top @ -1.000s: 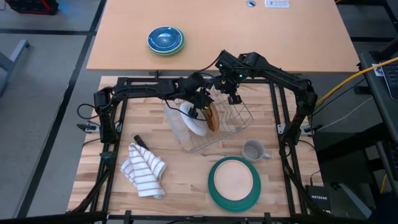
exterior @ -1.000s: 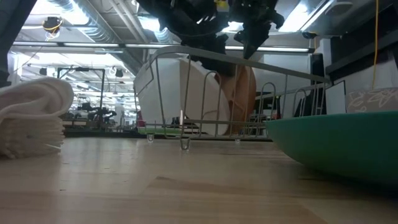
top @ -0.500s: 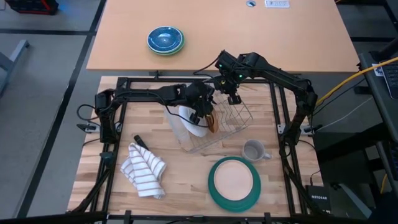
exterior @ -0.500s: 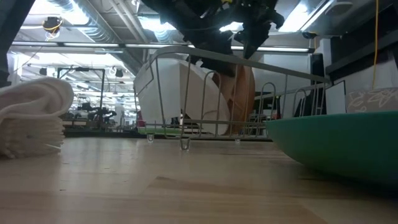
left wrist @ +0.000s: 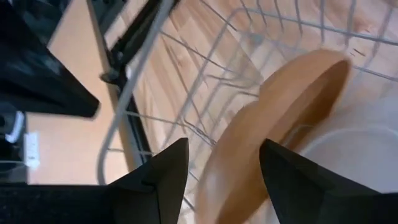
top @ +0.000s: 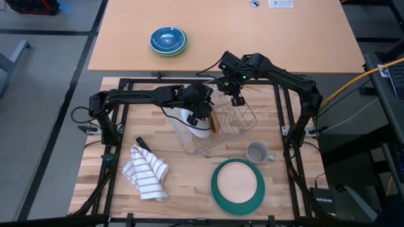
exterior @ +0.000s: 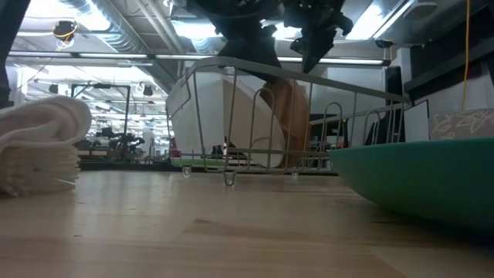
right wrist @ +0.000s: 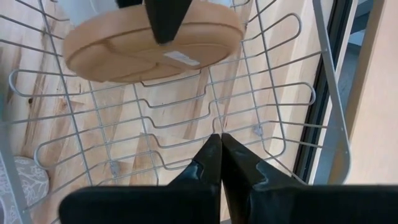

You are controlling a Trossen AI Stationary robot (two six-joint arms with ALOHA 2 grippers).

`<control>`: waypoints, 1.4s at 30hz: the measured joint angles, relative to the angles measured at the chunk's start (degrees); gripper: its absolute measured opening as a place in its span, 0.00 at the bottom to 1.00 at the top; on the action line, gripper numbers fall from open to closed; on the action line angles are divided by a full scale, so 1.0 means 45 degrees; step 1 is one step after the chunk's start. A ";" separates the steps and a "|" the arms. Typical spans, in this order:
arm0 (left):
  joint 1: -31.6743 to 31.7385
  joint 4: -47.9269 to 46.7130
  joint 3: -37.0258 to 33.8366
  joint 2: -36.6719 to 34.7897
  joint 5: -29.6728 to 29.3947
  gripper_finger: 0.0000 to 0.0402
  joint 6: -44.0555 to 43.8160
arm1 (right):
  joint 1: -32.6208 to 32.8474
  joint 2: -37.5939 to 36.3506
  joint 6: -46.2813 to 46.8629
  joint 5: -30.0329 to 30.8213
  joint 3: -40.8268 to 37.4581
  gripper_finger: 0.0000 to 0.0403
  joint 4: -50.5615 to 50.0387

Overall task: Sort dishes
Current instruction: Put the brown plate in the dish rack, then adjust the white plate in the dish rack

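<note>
Green plate [top: 238,181]: I see it nearest me on the desk [top: 183,183], lying flat at the front right, its dark green rim filling the right of the low view.
Second tan plate [top: 238,178]: it lies flat inside the green plate, touching it, well apart from both claws.
Grey mug [top: 257,152]: it stands just behind the green plate, beside the rack's front corner.
Striped cloth [top: 146,171]: bunched at the front left of the desk, with a small dark object at its back edge that I cannot identify.
Wire rack [top: 230,129]: it sits mid-desk, behind the mug, and holds two plates on edge.
White plate [top: 196,126]: it stands on edge in the rack's left part, touching the tan plate beside it.
Tan plate [left wrist: 273,124]: upright on edge in the rack, leaning against the white plate; in my right wrist view its underside faces the camera.
Left claw [top: 206,115]: it hangs directly over the tan plate's top edge, fingers [left wrist: 165,174] apart, one on each side of the rim; I see no finger pressing the wood, so the plate stands free in the rack.
Right claw [right wrist: 219,158]: it hovers over the rack's back edge, fingers pressed together on nothing, the tan plate just in front of it.
Blue bowls [top: 167,40]: stacked on something green on the far desk, well behind the rack.
</note>
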 joint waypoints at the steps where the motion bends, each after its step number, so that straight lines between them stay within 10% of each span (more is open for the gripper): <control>1: 0.0015 -0.0218 0.0000 -0.0035 0.0002 0.46 -0.0093 | 0.0003 0.0000 0.0000 0.0000 0.0000 0.02 -0.0018; 16: -0.0685 -0.1047 0.0015 -0.0847 -0.0860 0.46 -0.0351 | 0.0005 -0.0614 -0.0355 0.0015 0.0000 0.02 -0.0124; 32: -0.2970 -0.1880 0.0015 -0.1251 -0.0892 0.46 -0.5195 | 0.1762 -0.2885 0.0343 -0.0975 0.0019 0.02 -0.1293; 42: -0.3811 -0.3324 0.0015 -0.1304 -0.1013 0.46 -0.7016 | 0.3735 -0.2691 0.1318 0.2844 -0.2512 0.02 -0.0146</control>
